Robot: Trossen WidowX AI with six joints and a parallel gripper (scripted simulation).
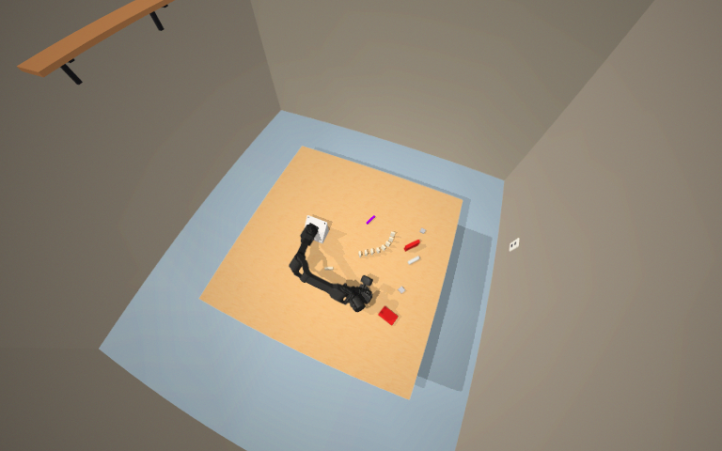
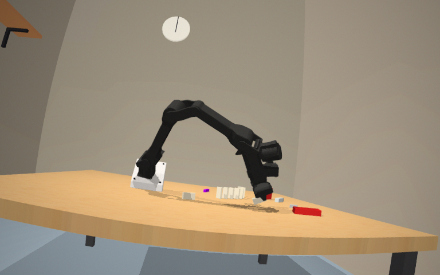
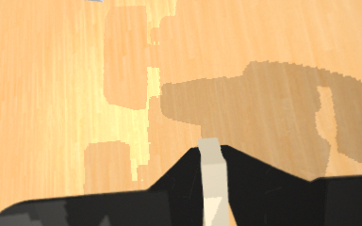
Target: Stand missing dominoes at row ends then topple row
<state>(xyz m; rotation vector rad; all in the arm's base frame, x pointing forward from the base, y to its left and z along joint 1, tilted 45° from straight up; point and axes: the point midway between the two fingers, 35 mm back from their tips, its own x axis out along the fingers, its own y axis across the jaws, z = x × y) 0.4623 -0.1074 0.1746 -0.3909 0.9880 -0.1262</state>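
A curved row of several cream dominoes [image 1: 378, 250] [image 2: 230, 193] stands upright near the middle of the table. My gripper [image 2: 262, 198] [image 3: 208, 155] is shut on a cream domino [image 2: 257, 201] [image 3: 214, 181]. The held domino looks tilted in the exterior view and is low over the table, apart from the row and on its front side. In the top view the arm hides the fingertips and the held domino. Another cream domino [image 1: 329, 268] [image 2: 188, 195] lies on the table between the arm base and the row.
A red block [image 1: 411, 244] [image 2: 268, 196] and a white bar [image 1: 414, 259] [image 2: 279, 200] are beyond the row. A flat red box [image 1: 387, 315] [image 2: 306, 211] and a small grey block [image 1: 401, 289] are near the gripper. Another grey block [image 1: 422, 230] and a purple bar [image 1: 370, 219] [image 2: 205, 190] lie farther back.
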